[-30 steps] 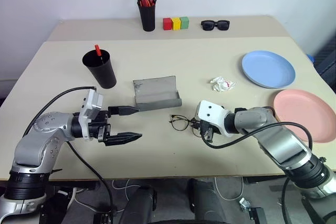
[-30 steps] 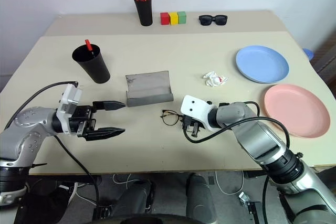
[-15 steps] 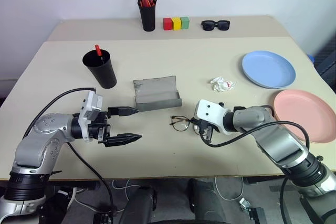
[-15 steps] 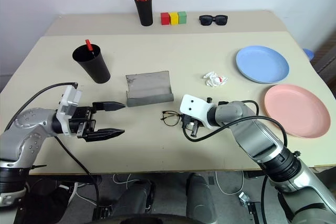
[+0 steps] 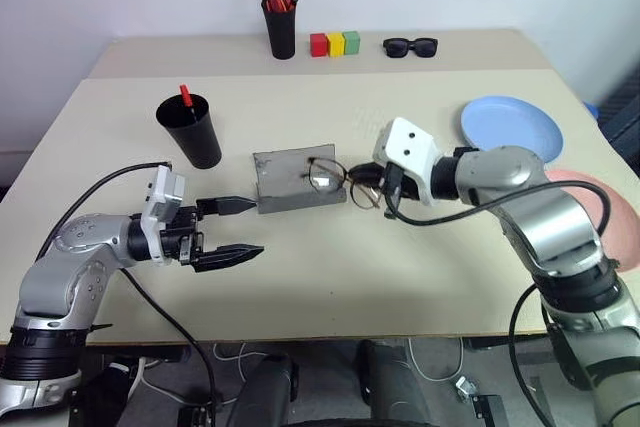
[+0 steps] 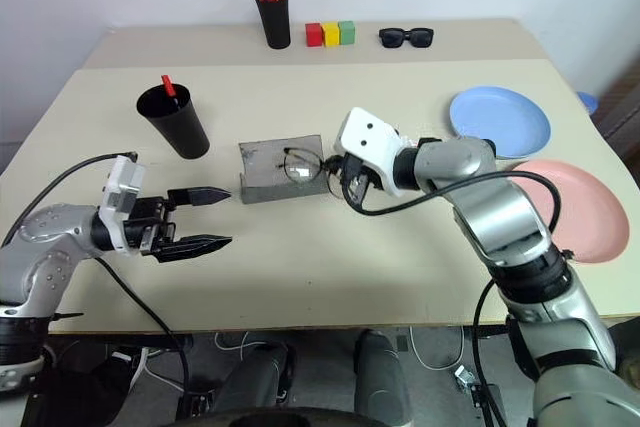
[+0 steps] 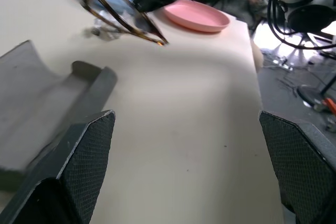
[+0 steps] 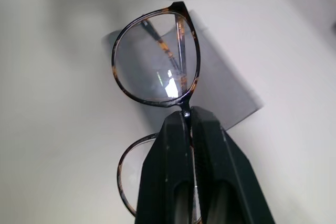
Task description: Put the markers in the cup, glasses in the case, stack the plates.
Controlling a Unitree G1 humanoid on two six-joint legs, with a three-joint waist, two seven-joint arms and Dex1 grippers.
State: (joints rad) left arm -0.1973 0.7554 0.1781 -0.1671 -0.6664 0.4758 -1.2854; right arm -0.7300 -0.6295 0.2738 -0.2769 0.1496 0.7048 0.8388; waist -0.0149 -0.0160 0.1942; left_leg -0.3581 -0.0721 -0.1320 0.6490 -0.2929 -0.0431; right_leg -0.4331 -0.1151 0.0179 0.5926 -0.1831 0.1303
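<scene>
So the right gripper [image 8: 190, 116] has the glasses [image 5: 328, 177] pinched at the bridge, fingers clamped tight on the frame; they hang in the air just over the right end of the open grey case [image 5: 296, 179], lenses pointing toward it; case runs left to right, so the glasses probably need lining up lengthwise; left gripper [image 5: 240, 228] hangs wide open and empty just in front of the case.

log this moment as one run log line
right gripper: shut on glasses, over open case | left gripper: open, empty | plates unstacked
</scene>
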